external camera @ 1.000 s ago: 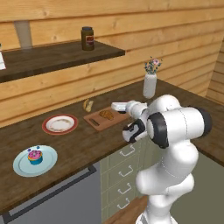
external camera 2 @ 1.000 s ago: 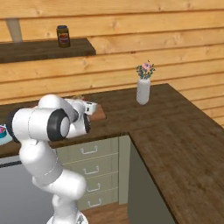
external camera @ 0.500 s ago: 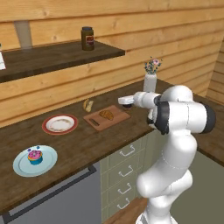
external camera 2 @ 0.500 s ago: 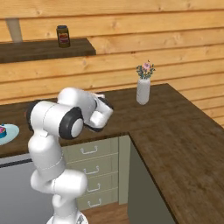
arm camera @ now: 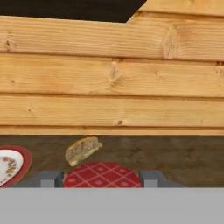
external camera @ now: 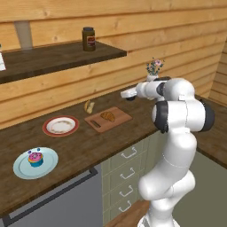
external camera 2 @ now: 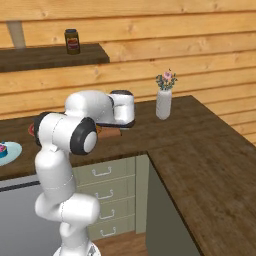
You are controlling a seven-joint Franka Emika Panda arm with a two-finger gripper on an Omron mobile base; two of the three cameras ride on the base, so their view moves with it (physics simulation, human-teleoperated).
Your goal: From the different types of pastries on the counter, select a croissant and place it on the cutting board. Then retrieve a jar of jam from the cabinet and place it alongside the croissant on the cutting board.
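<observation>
Clearly the croissant point(external camera: 107, 116) part is done: it lies on the cutting board point(external camera: 123, 118), about in the middle, its long axis running slantwise across the board. What we carry now is the jar of jam point(arm camera: 103, 173). In the hand view its round red checked top sits between the two tips of the gripper point(arm camera: 103, 178), which press in on either side, so we judge the gripper's fingers wide apart around the jar.

The relation that matters is board against gripper. In the left base view the gripper point(external camera: 128, 94) hangs in the air above the bench point(external camera: 88, 146), past the board's right end and on the wall side of it. So the board lies to the left of the gripper and below it, a little nearer the bench's front edge. The hand points level at the plank wall, not downward. Ahead of it on the bench we see a small pale yellow item point(arm camera: 83, 150) and, at the left edge, part of a red-rimmed plate point(arm camera: 9, 165).

We judge the bare strip on the near, right end of the board the natural spot for the jar. It lies on the gripper's side of the croissant, so we need not reach over the pastry. The move then calls for a short shift left and a descent.
</observation>
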